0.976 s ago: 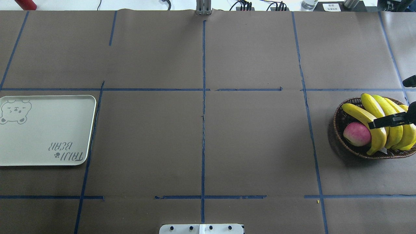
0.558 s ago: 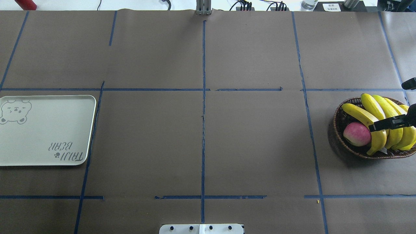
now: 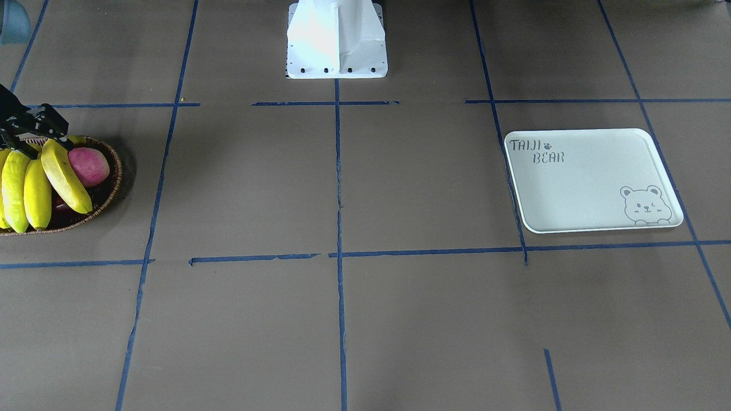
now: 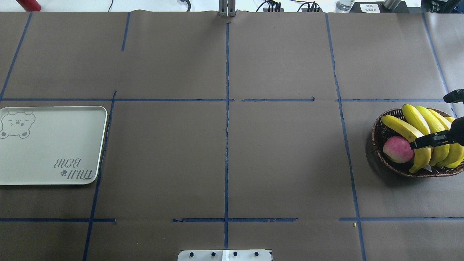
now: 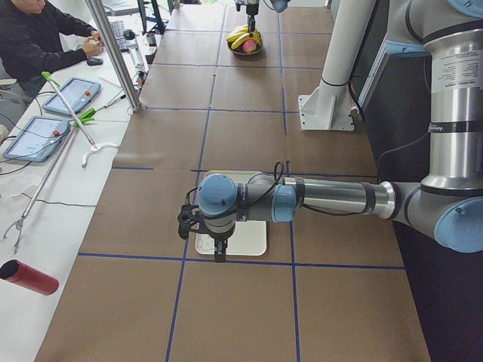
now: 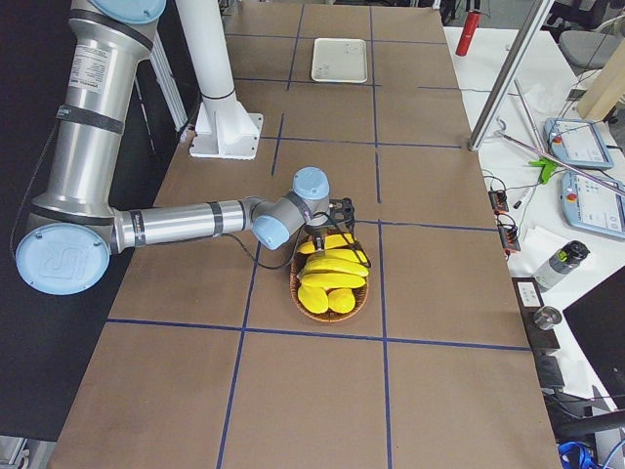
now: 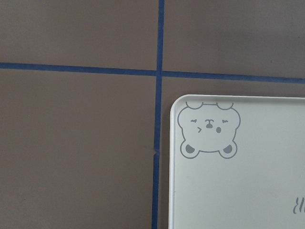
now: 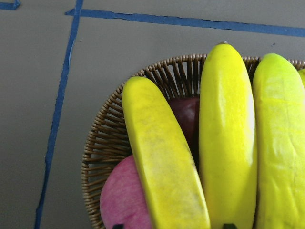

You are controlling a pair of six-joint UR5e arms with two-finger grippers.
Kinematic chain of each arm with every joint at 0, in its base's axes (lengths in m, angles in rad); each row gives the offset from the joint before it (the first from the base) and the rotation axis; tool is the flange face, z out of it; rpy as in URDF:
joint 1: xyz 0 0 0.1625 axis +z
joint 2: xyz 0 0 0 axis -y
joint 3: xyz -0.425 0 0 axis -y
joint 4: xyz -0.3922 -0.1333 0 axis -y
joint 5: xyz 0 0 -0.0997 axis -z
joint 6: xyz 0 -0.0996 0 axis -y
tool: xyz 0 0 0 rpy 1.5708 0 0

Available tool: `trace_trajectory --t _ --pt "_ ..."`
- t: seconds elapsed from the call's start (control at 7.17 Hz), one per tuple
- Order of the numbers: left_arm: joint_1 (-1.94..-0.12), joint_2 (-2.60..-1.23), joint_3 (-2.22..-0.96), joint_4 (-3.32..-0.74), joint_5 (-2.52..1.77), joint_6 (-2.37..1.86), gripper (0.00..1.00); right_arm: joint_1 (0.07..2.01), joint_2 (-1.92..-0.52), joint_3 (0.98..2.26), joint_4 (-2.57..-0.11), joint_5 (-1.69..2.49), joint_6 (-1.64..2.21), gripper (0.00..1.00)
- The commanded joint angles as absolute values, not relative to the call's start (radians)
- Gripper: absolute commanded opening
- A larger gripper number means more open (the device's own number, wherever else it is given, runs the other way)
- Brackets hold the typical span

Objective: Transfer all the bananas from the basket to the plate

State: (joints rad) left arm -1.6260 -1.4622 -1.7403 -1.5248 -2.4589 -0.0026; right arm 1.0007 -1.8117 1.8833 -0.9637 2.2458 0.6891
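Note:
Several yellow bananas [image 4: 398,127] lie side by side in the brown wicker basket [image 4: 377,134] at the table's right edge, next to a pink-red apple [image 4: 398,149]. My right gripper [image 4: 420,142] hangs open just above them. In the right wrist view its two dark fingertips stand either side of the leftmost banana [image 8: 162,162] near the basket rim [image 8: 102,143]. The pale plate [image 4: 50,145] with its bear print lies bare at the far left. The left gripper [image 5: 219,253] hovers over the plate's bear corner [image 7: 248,191]; I cannot tell whether it is open.
A darker red apple [image 8: 188,114] lies under the bananas. The white robot base [image 3: 337,40] stands mid-table at the robot's edge. Brown paper with blue tape lines covers the table. A person sits at a side bench [image 5: 45,45] with tablets.
My right gripper has sunk slightly closer to the bananas over the last second. The bananas, basket and plate have not moved.

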Motion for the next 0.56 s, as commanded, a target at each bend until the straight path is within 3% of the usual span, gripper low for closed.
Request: trace_trajectory --t 0.0,0.14,0.42 --pt "-1.626 -1.463 -1.749 -1.525 -2.459 -0.003 1.00 0.997 -1.809 1.882 -0.963 2.247 0.686 0.30" --pt "-1.626 -1.463 -1.749 -1.525 -2.459 -0.003 1.00 0.999 -1.809 1.890 -0.960 2.252 0.686 0.22" --pt "-1.628 -1.462 -1.749 -1.525 -2.459 -0.003 1.00 1.006 -1.815 1.908 -0.954 2.284 0.686 0.19"
